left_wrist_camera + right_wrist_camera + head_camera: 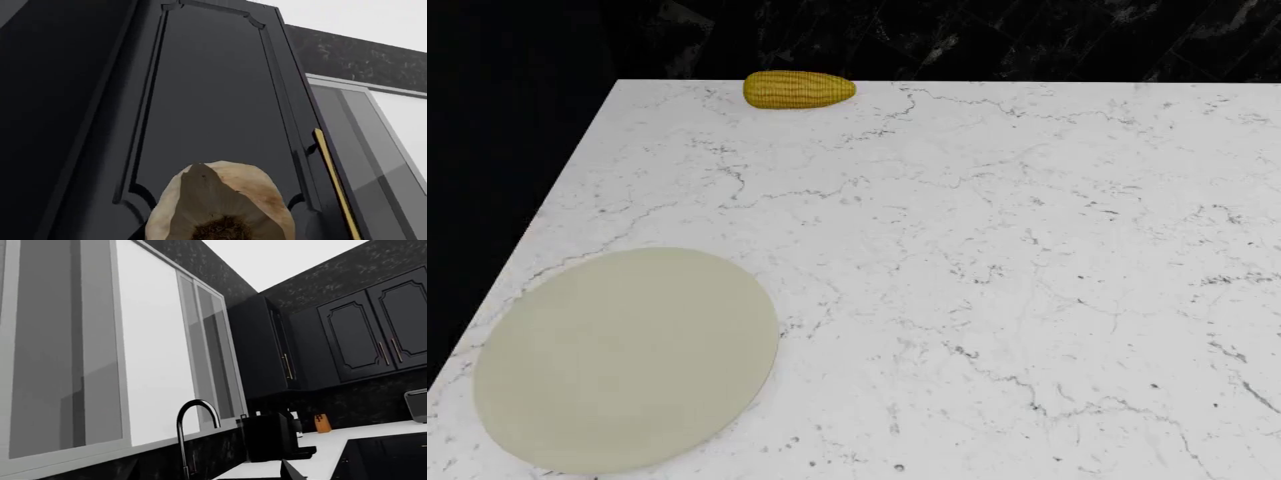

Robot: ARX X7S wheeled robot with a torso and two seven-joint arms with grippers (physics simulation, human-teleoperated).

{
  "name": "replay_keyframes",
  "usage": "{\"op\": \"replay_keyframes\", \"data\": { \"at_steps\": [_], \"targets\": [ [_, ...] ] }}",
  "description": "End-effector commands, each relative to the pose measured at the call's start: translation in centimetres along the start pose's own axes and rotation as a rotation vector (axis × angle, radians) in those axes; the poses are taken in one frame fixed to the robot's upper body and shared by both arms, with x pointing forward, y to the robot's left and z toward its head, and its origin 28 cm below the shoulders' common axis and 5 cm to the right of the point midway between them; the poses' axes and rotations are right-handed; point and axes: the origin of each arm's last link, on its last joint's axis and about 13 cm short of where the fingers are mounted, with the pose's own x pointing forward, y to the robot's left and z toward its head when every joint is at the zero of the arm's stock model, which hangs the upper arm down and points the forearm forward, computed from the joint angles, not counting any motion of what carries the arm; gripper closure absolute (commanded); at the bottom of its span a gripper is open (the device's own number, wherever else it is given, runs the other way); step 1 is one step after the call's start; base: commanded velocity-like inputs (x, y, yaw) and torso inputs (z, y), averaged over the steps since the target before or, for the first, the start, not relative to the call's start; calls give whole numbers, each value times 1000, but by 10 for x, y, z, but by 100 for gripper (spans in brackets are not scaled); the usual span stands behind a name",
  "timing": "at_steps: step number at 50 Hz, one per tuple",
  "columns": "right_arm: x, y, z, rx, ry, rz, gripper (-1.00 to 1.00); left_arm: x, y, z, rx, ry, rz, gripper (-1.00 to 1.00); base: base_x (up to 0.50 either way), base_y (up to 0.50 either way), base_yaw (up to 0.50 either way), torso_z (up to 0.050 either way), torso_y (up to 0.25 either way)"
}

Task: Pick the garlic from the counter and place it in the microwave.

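Note:
The garlic (223, 207), a tan bulb with its dark root end facing the camera, fills the low middle of the left wrist view. It hangs in the air in front of a black cabinet door (207, 100), so my left gripper holds it; the bulb hides the fingers themselves. My right gripper (210, 475) is open and empty, with only its dark fingertips (293, 471) showing, raised above a kitchen corner. The white marble counter (988, 260) fills the head view, and neither gripper shows in that view. The microwave is out of view.
A round cream plate (627, 358) lies at the counter's near left. A yellow corn cob (798, 89) lies at its far edge. The cabinet door has a gold handle (335, 185). The right wrist view shows a faucet (193, 430), a black coffee machine (273, 437) and a window.

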Motion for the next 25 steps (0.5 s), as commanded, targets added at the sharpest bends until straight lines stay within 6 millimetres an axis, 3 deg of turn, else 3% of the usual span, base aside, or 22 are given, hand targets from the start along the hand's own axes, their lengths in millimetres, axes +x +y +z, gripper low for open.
{"op": "replay_keyframes", "data": {
  "at_steps": [1, 25],
  "targets": [
    [1, 2, 0, 3, 1, 9, -100, 35, -6, 30, -56, -10, 4, 100, 0, 0, 0, 0, 0],
    [2, 7, 0, 18, 0, 16, -100, 102, -16, 68, 32, -48, -32, 100, 0, 0, 0, 0, 0]
  ]
}}
